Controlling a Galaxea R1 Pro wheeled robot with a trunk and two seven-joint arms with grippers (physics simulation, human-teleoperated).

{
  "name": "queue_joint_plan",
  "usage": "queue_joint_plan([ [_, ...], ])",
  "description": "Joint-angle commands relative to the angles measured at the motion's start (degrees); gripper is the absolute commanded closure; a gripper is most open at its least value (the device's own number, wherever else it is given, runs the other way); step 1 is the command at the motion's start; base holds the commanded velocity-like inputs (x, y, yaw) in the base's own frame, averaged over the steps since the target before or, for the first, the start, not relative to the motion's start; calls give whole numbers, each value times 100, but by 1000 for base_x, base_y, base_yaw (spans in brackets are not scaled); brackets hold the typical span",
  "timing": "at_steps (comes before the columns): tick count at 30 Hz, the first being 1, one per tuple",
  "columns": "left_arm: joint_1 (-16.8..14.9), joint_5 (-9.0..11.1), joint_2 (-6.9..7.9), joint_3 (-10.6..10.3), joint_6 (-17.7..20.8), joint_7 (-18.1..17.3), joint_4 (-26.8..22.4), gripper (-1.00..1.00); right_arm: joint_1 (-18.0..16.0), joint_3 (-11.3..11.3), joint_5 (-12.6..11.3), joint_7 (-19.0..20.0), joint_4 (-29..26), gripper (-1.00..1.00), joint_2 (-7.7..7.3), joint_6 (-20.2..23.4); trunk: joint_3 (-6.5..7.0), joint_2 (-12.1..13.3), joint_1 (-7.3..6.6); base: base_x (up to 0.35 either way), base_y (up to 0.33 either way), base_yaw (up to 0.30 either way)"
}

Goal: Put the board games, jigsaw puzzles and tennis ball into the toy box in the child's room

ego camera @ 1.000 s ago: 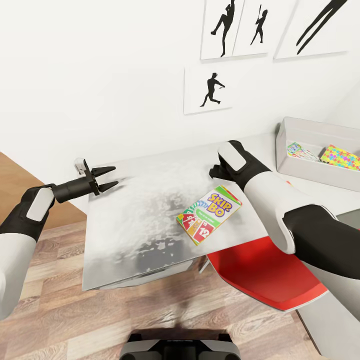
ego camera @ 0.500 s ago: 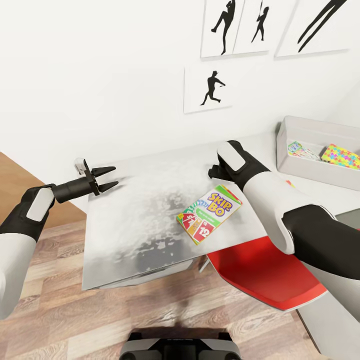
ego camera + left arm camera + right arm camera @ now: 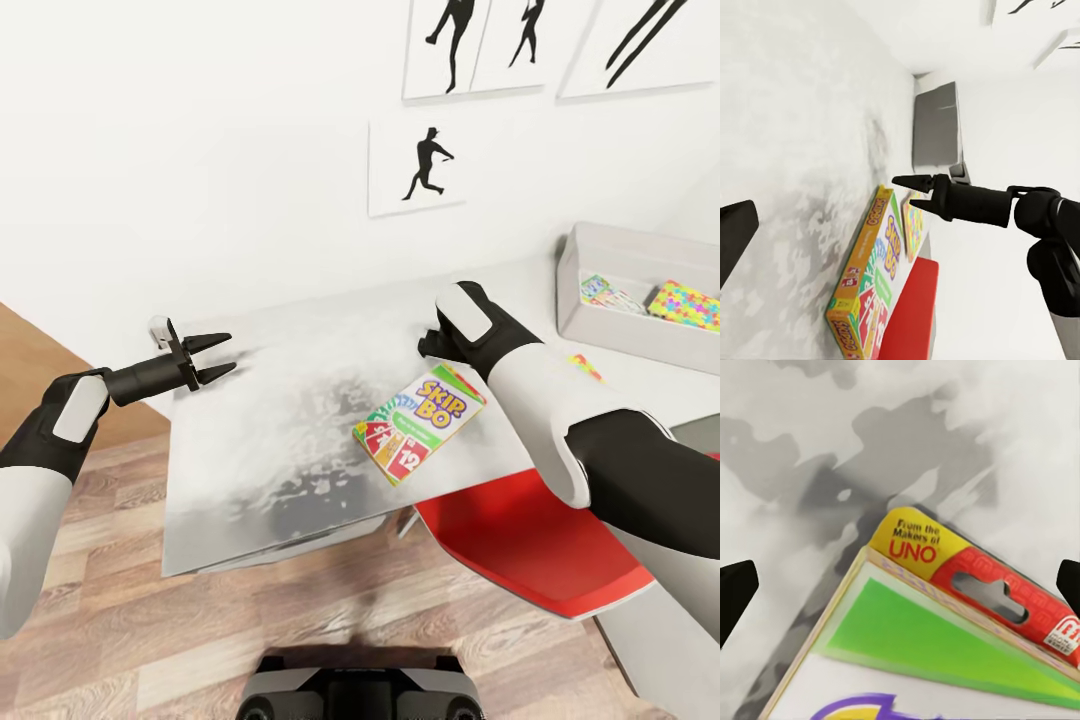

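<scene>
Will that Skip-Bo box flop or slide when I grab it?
The Skip-Bo box has crisp straight edges, so probably stiff. It lies flat on the smooth table, so a push may slide it. The right gripper is open above its end.

toy box [image 3: 640, 345] cut by frame edge, right claw hidden behind wrist

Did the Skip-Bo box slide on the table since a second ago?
No. The Skip-Bo box sits at the same spot relative to the table's front edge and the red chair; the small shift in the picture is the camera's.
</scene>
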Motion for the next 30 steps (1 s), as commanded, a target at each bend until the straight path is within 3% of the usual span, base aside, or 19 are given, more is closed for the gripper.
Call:
queue_joint_plan([
  [1,-4,-21,0,7,19,-29,2,-100,-4,50,-51,-38,-4,-100,-5,26,-17,-10,3,0,0,0],
  [30,-4,-21,0,9,19,-30,2,-100,5,48,-59,-30,-4,-100,2,89,-282,-10,3,0,0,0],
])
